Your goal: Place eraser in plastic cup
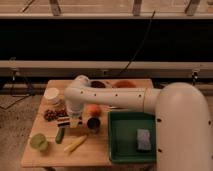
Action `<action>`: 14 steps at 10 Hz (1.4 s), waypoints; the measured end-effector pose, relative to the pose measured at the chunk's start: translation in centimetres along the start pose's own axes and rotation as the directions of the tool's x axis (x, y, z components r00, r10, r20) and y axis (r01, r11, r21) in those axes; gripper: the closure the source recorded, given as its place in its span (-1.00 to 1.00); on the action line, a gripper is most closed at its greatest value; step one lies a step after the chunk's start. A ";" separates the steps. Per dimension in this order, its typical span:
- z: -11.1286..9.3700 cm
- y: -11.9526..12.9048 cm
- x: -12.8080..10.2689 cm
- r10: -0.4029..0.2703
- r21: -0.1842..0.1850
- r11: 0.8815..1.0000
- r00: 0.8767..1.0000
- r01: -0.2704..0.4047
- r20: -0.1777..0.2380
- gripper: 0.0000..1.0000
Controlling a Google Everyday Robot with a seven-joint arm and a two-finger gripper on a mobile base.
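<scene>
A: One white arm reaches across the table and blocks plenty. The gripper sits low at its end, right beside the eraser.
B: Jaws?
A: Can't tell, spread or pinching, it's too murky down there. Eraser's either touching the gripper or just next to it, close to the grapes.
B: The cup?
A: Cup stands at the table's near corner, apart from the eraser, and its inside is hard to read. The arm's bulky shoulder cuts off the tray along one edge.
</scene>
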 end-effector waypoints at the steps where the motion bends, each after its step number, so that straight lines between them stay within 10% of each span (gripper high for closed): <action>1: -1.8 0.1 -1.5 -0.046 -0.008 0.999 0.998 0.047 0.036 1.00; 9: -3.4 0.9 -3.4 -0.133 -0.018 0.991 0.990 0.134 0.054 1.00; 14: -1.1 4.0 -11.1 -0.292 -0.047 0.955 0.955 0.294 0.055 1.00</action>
